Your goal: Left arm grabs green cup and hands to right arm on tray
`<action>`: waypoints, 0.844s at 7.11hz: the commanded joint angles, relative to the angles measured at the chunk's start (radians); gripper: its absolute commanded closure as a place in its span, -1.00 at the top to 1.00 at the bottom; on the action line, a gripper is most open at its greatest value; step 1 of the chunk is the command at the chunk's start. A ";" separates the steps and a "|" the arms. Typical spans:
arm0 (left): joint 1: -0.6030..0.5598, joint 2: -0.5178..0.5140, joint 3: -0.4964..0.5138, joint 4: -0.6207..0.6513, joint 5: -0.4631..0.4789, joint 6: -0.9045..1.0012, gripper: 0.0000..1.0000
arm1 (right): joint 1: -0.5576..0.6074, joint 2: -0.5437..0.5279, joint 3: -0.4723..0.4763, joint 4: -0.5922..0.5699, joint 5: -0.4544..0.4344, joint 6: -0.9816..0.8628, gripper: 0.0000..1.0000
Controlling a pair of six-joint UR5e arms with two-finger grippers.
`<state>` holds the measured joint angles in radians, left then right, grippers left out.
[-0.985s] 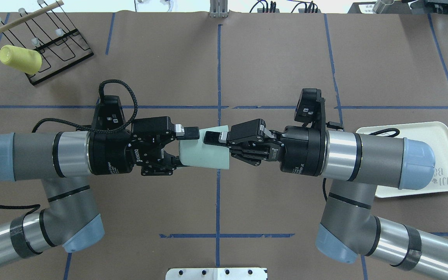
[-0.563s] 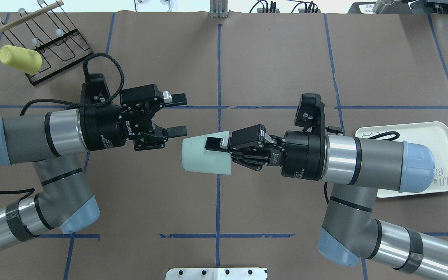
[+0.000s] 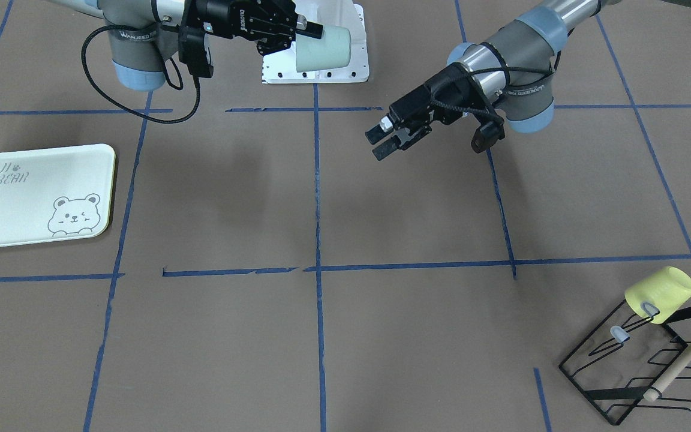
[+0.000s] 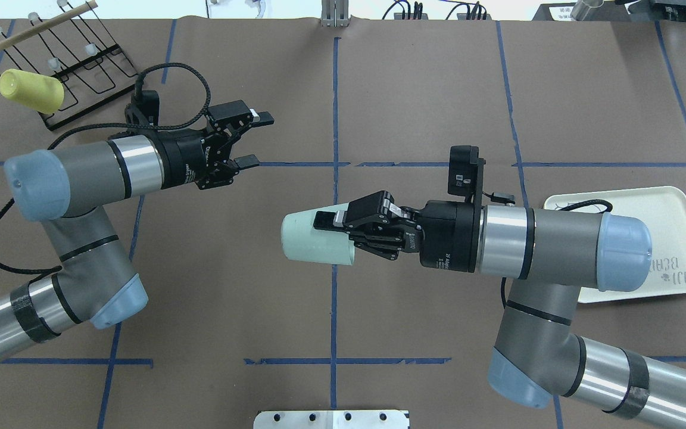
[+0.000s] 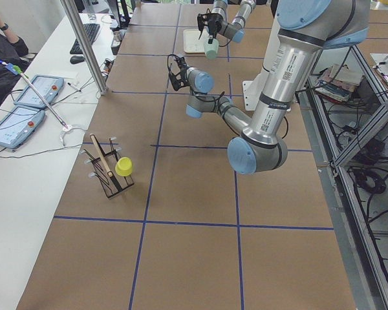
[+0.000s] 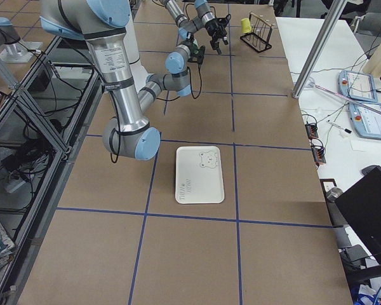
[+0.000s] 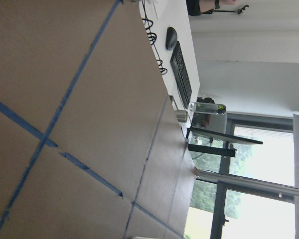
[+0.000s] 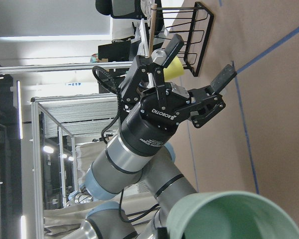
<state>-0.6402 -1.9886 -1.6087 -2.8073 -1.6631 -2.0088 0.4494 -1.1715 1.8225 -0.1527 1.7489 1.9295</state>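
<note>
cup (image 4: 310,245): mid-air over table centre, lying horizontal | right gripper (image 4: 334,235): clamped on its mouth end | left gripper (image 4: 258,139): jaws apart, empty, has backed well clear since release | handover done; remaining: carry to tray (image 4: 679,232), well apart
</note>
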 commanded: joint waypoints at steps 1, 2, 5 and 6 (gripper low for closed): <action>-0.032 -0.001 -0.052 0.385 -0.059 0.263 1.00 | 0.034 0.013 0.021 -0.280 0.036 -0.032 -1.00; -0.071 0.002 -0.116 0.602 -0.125 0.382 1.00 | 0.087 0.030 0.073 -0.521 0.135 -0.119 -1.00; -0.130 0.011 -0.372 1.332 -0.234 0.870 1.00 | 0.156 0.142 0.217 -1.362 0.218 -0.486 -1.00; -0.148 0.013 -0.445 1.538 -0.230 1.059 1.00 | 0.185 0.145 0.219 -1.521 0.215 -0.621 -1.00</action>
<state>-0.7707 -1.9778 -1.9600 -1.5363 -1.8897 -1.1660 0.6053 -1.0442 2.0244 -1.4390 1.9615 1.4632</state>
